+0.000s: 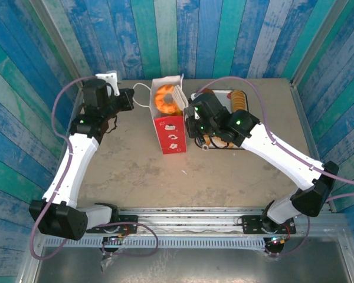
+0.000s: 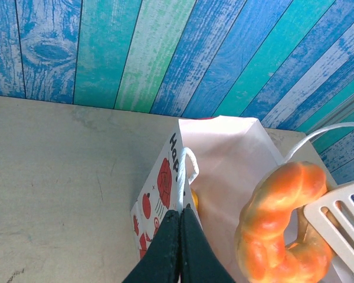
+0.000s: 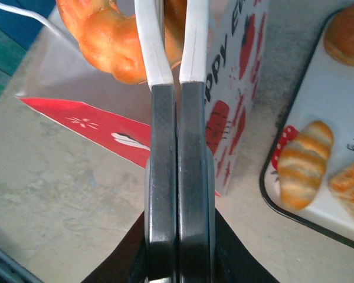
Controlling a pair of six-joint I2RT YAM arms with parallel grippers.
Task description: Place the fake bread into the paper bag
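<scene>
One ring doughnut (image 1: 163,97), pinched by right end effector (image 3: 171,41), tops paper bag (image 1: 171,137); left end effector (image 2: 180,219) clamps cord handle.

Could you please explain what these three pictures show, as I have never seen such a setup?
The left arm and right arm are white robot limbs bolted at the near edge of a grey table, each ending in a black two-finger gripper. One picture looks down from above; the others come from a camera on each wrist. The left gripper is pinched shut on the white cord handle of a red-and-white paper bag. The right gripper squeezes white plastic tongs holding a glossy orange ring doughnut at the bag's mouth. Beside the bag, a white tray carries more toy pastries.
</scene>
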